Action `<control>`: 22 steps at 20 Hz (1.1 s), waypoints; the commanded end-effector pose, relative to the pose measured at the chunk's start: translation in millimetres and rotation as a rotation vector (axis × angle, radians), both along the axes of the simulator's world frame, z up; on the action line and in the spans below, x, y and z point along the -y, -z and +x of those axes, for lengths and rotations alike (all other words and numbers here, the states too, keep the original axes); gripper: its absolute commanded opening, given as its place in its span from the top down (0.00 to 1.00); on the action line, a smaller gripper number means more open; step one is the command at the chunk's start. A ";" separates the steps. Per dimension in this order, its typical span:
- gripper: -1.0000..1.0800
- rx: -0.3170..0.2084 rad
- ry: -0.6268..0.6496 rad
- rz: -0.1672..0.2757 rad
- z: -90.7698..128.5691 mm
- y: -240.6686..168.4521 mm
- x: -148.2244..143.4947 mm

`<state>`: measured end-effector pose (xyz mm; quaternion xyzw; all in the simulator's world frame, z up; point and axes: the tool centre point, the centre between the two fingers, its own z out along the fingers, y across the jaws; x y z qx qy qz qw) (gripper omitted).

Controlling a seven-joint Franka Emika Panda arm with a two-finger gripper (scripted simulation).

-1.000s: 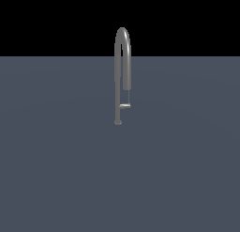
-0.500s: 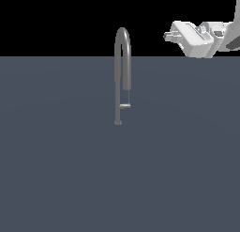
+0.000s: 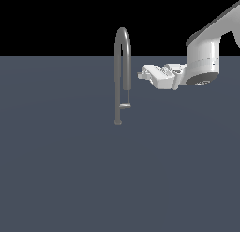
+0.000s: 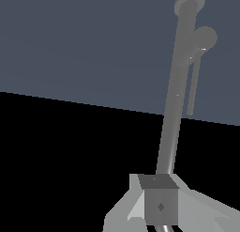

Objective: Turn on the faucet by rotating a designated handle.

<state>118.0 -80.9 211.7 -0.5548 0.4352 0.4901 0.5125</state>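
With my fingers at three o'clock of the faucet, their spread unreadable, I'd drop toward the handle near its foot and push sideways.

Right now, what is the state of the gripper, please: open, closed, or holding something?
Gripper: cannot be told whether open or closed; it holds nothing and is apart from the faucet.

Flat even render, sharp, no shadows, black backdrop.
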 end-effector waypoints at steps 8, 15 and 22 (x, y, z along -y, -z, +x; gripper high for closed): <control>1.00 -0.148 -0.044 -0.038 2.6 62.3 -40.8; 1.00 -0.165 -0.047 -0.043 2.7 69.3 -45.3; 1.00 -0.149 -0.082 -0.032 -4.2 65.6 -49.4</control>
